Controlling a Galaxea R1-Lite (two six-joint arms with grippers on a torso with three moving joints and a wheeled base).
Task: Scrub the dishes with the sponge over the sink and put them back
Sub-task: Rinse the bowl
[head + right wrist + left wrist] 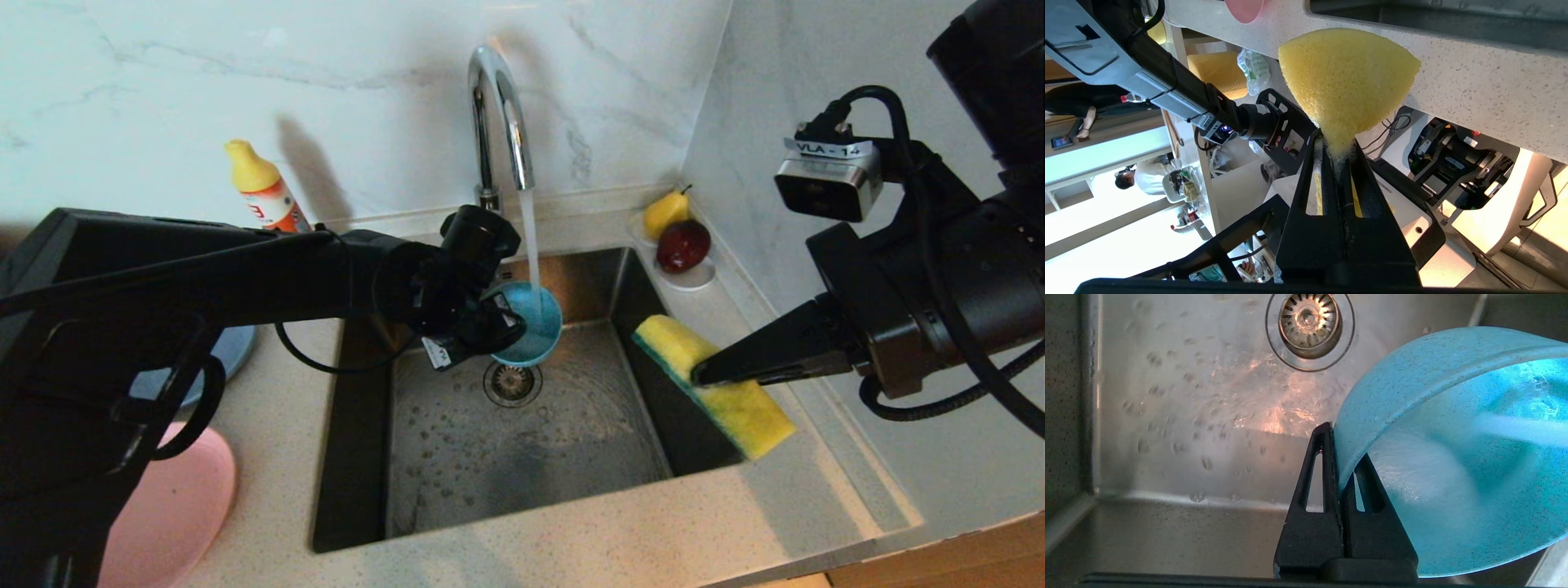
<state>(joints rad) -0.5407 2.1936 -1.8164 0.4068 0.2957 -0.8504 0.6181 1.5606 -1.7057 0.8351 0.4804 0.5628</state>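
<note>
The round teal bowl (531, 325) hangs tilted over the square stainless-steel sink (522, 425), under the running chrome tap (500, 114), its rim pinched by the closed left end effector (498, 327). The right end effector (709, 374), clamped on the yellow oblong sponge (718, 384), hovers above the sink's right edge. Risk: the thin, wet rim grip may slip under scrubbing pressure, dropping the bowl.

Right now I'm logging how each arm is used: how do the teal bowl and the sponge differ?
The teal bowl is round and hard, the sponge oblong and squashed where pinched. The bowl is under the running tap over the sink; the sponge is off the stream, above the sink's right edge. Shared: each is pinched in a shut end effector, bowl left, sponge right.
</note>
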